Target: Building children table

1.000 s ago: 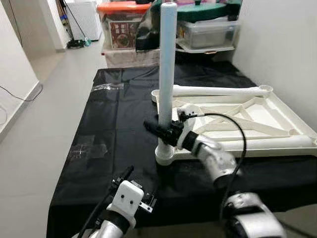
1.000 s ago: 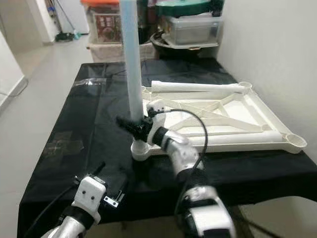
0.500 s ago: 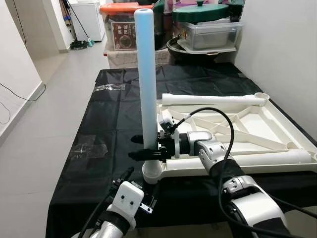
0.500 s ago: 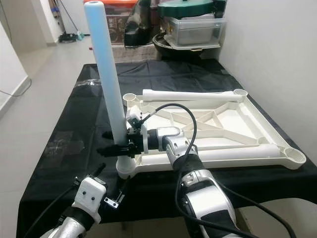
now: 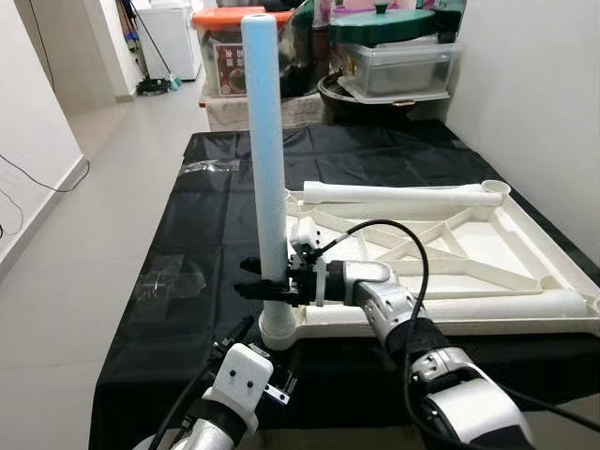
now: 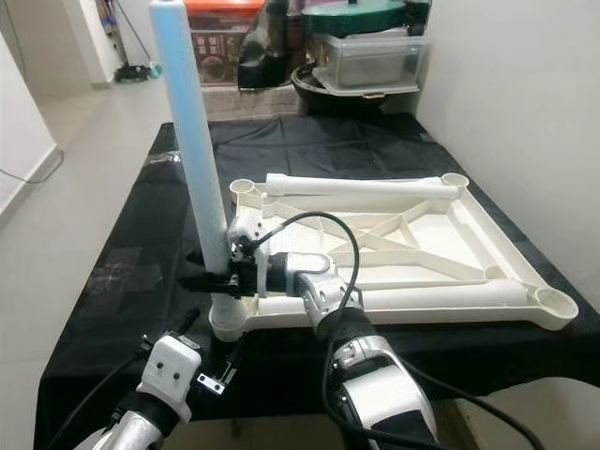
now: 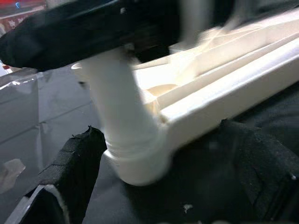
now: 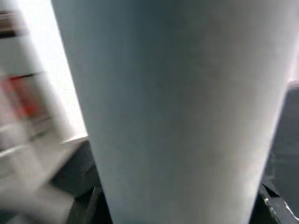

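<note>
Gripping upright table leg point(image 5: 265, 159): right pincer point(image 5: 265, 284), near socket.

Leg point(image 8: 177, 107) blurred, top cropped.

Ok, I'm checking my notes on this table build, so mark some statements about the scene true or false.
1. The right gripper is clamped on an upright table leg. True.
2. The tabletop lies upside down on a black cloth. True.
3. All four legs stand upright. False: two legs lie flat on the tabletop.
4. The left gripper holds the upright leg. False: it sits low, near the table's front edge, holding nothing.
</note>
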Robot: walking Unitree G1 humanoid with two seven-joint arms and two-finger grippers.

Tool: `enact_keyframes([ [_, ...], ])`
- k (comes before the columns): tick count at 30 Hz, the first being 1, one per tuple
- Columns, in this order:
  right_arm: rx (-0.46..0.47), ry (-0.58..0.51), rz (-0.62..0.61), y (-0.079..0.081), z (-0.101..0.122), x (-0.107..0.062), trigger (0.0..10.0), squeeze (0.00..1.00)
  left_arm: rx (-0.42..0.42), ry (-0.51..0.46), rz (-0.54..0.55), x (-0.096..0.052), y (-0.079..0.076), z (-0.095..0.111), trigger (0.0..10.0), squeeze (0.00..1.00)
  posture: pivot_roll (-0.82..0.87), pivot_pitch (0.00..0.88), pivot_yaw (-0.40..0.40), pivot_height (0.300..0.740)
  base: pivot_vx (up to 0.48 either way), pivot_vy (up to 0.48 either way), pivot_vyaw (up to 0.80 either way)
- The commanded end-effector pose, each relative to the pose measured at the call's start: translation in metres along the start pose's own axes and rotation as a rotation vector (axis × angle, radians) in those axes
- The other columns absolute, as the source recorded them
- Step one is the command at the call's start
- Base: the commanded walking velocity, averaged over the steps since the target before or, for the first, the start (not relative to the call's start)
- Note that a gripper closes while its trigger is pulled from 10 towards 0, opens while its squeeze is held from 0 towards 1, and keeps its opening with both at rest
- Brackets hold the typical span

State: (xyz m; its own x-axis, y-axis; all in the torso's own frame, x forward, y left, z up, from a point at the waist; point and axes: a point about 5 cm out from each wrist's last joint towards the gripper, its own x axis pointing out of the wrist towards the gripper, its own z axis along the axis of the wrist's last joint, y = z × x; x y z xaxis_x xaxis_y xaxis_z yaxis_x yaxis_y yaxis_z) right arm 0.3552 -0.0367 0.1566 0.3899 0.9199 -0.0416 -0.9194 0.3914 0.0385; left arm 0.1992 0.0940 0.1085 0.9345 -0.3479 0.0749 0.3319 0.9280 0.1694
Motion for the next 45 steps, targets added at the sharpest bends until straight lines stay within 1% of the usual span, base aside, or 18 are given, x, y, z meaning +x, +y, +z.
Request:
enact_keyframes([
  [1,0.058,0.001,-0.204,-0.013,-0.007,-0.007,0.0,0.0,0.001,0.018,-0.001,-0.003,-0.001,-0.004,10.0,0.0,0.01,0.0,-0.005,0.74,0.0,0.0,0.0],
  [3,0.11,-0.033,-0.564,-0.034,-0.005,-0.02,0.0,0.0,0.0,0.019,-0.003,-0.003,-0.001,-0.004,10.0,0.0,0.0,0.0,-0.003,0.74,0.0,0.0,0.0],
  [4,0.11,-0.033,-0.564,-0.034,-0.005,-0.02,0.0,0.0,0.0,0.019,-0.003,-0.003,-0.001,-0.004,10.0,0.0,0.0,0.0,-0.003,0.74,0.0,0.0,0.0],
  [5,0.133,-0.053,-0.82,-0.044,-0.006,-0.033,0.0,0.0,0.0,0.02,-0.005,-0.004,-0.001,-0.005,10.0,0.0,0.0,0.0,-0.003,0.74,0.0,0.0,0.0],
  [6,0.133,-0.067,-0.915,-0.045,-0.006,-0.038,0.0,0.0,0.001,0.021,-0.006,-0.004,-0.001,-0.005,10.0,0.0,0.0,0.0,-0.003,0.74,0.0,0.0,0.0],
  [13,0.203,-0.084,-1.179,-0.031,-0.015,-0.045,0.0,0.0,0.001,0.022,-0.005,-0.003,0.0,-0.005,10.0,0.0,0.0,0.0,-0.006,0.74,0.0,0.0,0.0],
  [18,0.239,-0.085,-1.191,-0.023,-0.018,-0.037,0.5,0.0,0.001,0.021,-0.003,-0.003,0.0,-0.005,10.0,0.0,0.0,0.0,-0.006,0.74,0.0,0.0,0.0],
  [19,0.258,-0.096,-1.163,-0.018,-0.017,-0.031,10.0,0.0,0.001,0.022,-0.003,-0.003,0.0,-0.005,10.0,0.0,0.0,0.0,-0.007,0.74,0.0,0.0,0.0],
  [21,0.258,-0.096,-1.163,-0.018,-0.017,-0.031,10.0,0.0,0.001,0.022,-0.003,-0.003,0.0,-0.005,10.0,0.0,0.0,0.0,-0.007,0.74,0.0,0.0,0.0],
  [22,0.249,-0.125,-1.107,-0.014,-0.013,-0.023,10.0,1.0,0.0,0.022,-0.002,-0.003,0.0,-0.005,10.0,0.0,0.0,0.0,-0.007,0.74,0.0,0.0,0.0],
  [24,0.249,-0.157,-1.057,-0.011,-0.01,-0.017,10.0,1.0,-0.001,0.022,-0.001,-0.003,0.0,-0.005,10.0,0.0,0.0,0.0,-0.007,0.74,0.0,0.0,0.0],
  [25,0.227,-0.203,-0.997,-0.012,-0.004,-0.014,10.0,0.0,-0.002,0.022,0.0,-0.002,0.0,-0.005,10.0,0.0,0.0,0.0,-0.009,0.74,0.0,0.0,0.0],
  [30,0.212,-0.297,-0.789,-0.014,0.005,-0.013,10.0,0.0,-0.002,0.021,0.0,-0.002,0.001,-0.005,10.0,0.0,0.0,0.0,-0.006,0.74,0.0,0.0,0.0],
  [32,0.212,-0.297,-0.789,-0.014,0.005,-0.013,10.0,0.0,-0.002,0.021,0.0,-0.002,0.001,-0.005,10.0,0.0,0.0,0.0,-0.006,0.74,0.0,0.0,0.0],
  [33,0.193,-0.273,-0.433,-0.011,0.007,-0.011,10.0,0.0,-0.002,0.02,0.0,-0.002,0.001,-0.004,10.0,0.0,0.0,0.0,-0.004,0.74,0.0,0.0,0.0],
  [37,0.185,-0.252,-0.321,-0.009,0.007,-0.012,10.0,0.0,-0.002,0.019,-0.001,-0.001,0.001,-0.004,10.0,0.0,0.0,0.0,-0.004,0.74,0.0,0.0,0.0],
  [40,0.158,-0.123,-0.083,-0.013,0.013,-0.019,10.0,0.0,-0.003,0.019,0.0,-0.001,0.001,-0.004,10.0,0.0,0.0,0.0,-0.005,0.74,0.0,0.0,0.0],
  [45,0.133,-0.048,0.078,-0.012,0.02,-0.017,10.0,0.0,-0.001,0.018,0.0,-0.001,0.001,-0.003,10.0,0.0,0.0,0.0,-0.005,0.74,0.0,0.0,0.0],
])
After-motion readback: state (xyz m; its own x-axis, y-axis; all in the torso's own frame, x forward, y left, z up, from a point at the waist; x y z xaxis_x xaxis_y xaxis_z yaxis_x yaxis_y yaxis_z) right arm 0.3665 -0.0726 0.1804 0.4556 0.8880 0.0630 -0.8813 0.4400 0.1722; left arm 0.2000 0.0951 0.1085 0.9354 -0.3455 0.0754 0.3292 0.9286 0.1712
